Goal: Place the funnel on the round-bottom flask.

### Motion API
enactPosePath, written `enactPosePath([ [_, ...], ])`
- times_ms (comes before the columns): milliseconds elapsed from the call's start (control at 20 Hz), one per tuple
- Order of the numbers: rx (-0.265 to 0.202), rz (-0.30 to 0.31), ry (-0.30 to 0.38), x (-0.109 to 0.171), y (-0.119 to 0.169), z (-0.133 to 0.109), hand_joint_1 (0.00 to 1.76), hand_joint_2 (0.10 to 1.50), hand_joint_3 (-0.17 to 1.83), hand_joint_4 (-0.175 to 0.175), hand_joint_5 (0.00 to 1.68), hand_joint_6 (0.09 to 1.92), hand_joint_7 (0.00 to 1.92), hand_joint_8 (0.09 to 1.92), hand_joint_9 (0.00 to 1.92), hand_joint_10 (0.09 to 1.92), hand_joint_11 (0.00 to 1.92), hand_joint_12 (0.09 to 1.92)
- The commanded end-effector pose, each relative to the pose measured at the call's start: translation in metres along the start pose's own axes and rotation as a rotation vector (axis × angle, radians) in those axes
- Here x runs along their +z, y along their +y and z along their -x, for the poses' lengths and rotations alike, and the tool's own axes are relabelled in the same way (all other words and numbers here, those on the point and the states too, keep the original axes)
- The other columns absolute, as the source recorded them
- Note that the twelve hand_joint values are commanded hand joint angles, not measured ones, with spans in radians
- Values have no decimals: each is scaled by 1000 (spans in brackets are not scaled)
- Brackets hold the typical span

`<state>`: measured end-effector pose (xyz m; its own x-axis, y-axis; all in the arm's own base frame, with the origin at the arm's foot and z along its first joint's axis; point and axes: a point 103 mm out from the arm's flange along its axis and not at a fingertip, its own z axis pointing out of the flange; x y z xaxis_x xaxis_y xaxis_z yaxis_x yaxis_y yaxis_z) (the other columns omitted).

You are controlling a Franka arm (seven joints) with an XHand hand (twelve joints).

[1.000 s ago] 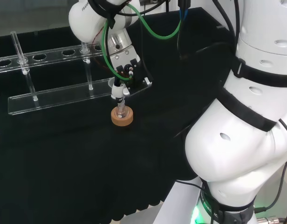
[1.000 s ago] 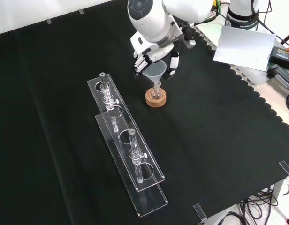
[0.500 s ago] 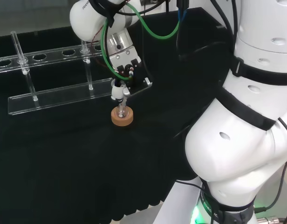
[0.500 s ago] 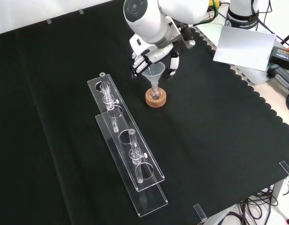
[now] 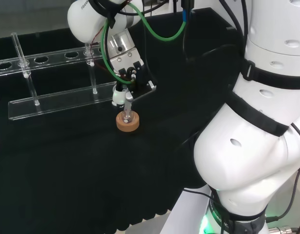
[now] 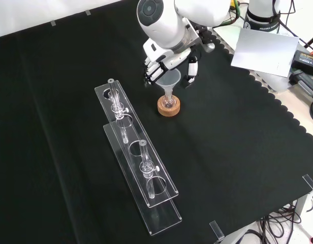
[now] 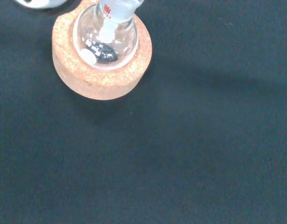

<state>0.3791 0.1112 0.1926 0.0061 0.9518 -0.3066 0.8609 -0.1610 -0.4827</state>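
Observation:
A clear round-bottom flask (image 6: 168, 101) stands in a cork ring (image 6: 169, 109) near the middle of the cloth. The clear funnel (image 6: 169, 80) stands upright with its stem down the flask's neck. My hand (image 6: 169, 56) hangs right above the funnel, its fingers (image 6: 150, 71) straight beside the rim to the left and the thumb (image 6: 191, 68) apart from the rim to the right. In the head view the hand (image 5: 124, 73) is over the cork ring (image 5: 127, 124). The wrist view looks down on the flask (image 7: 105, 39) and its cork ring (image 7: 99, 81).
A long clear rack (image 6: 131, 142) with two tiers lies to the left of the flask in the front view, and runs behind it in the head view (image 5: 57, 100). A white sheet (image 6: 263, 51) lies past the cloth's scalloped edge at the upper right.
The hand has shifted a little while the funnel has stayed in the flask's neck. The thumb now stands a bit farther from the rim.

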Motion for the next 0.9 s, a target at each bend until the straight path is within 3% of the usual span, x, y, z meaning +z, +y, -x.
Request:
enactPosePath([
  [50,-3,3,-10,-1,-2,-4,740,632,590,-66,307,87,44,718,408,695,357,1385],
  [350,-5,11,5,-2,-4,-4,726,631,572,-64,291,87,15,674,343,714,330,1402],
  [500,-14,29,19,-2,-7,-2,639,620,479,-55,158,87,1,286,117,760,225,1470],
  [600,-15,55,32,-3,-9,-1,562,624,365,-45,56,87,0,87,30,660,139,1516],
  [750,-15,110,44,-6,-14,3,495,641,227,-40,6,87,0,87,2,472,67,1542],
  [900,-20,186,59,-14,-20,8,471,647,182,-44,0,87,0,87,0,460,54,1548],
])
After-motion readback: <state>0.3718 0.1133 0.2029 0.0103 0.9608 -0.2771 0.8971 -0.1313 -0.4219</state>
